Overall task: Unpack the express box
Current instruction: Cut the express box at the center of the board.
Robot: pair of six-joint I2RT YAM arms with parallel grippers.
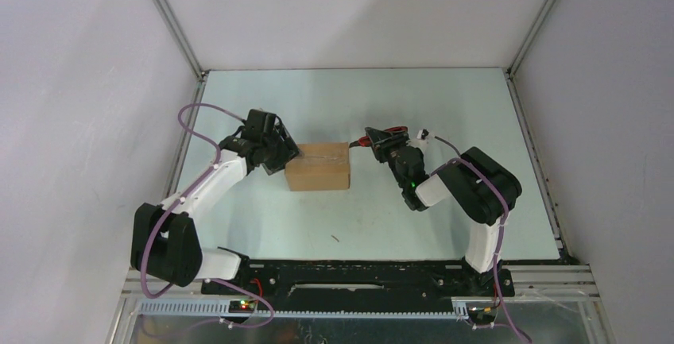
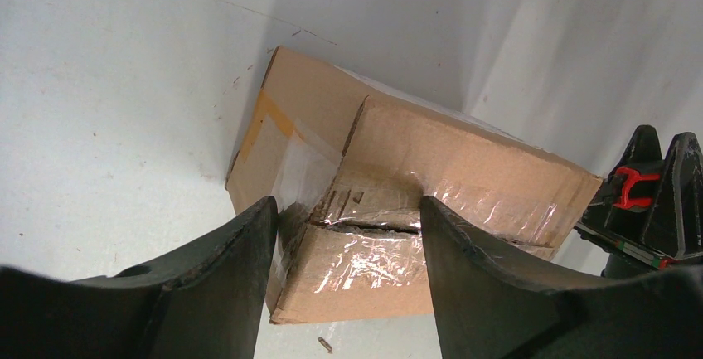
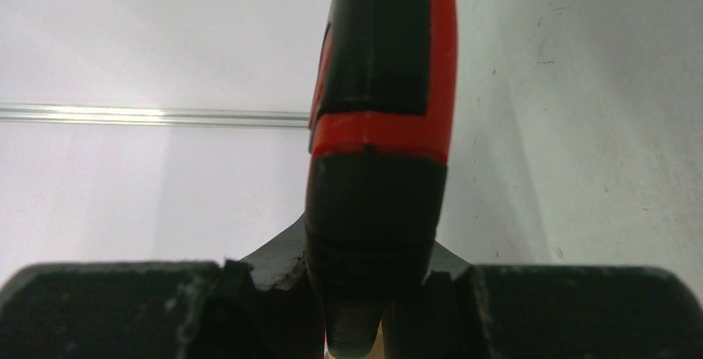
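From above, the express box (image 1: 318,167) sits flat near the middle of the pale table (image 1: 397,217), between the two arms. The left gripper (image 1: 286,154) is at its left end, and the right gripper (image 1: 380,144) is just off its right end with a red-and-black utility knife (image 1: 387,133). In the left wrist view, the left gripper (image 2: 346,210) has its fingers (image 2: 224,276) spread wide over the box (image 2: 464,156). The box's clear-taped seam (image 2: 365,228) is split. Contact with the cardboard cannot be told. In the right wrist view, the right gripper (image 3: 365,293) is pressed together on the knife (image 3: 381,127), pinching its handle, which stands upright in the frame.
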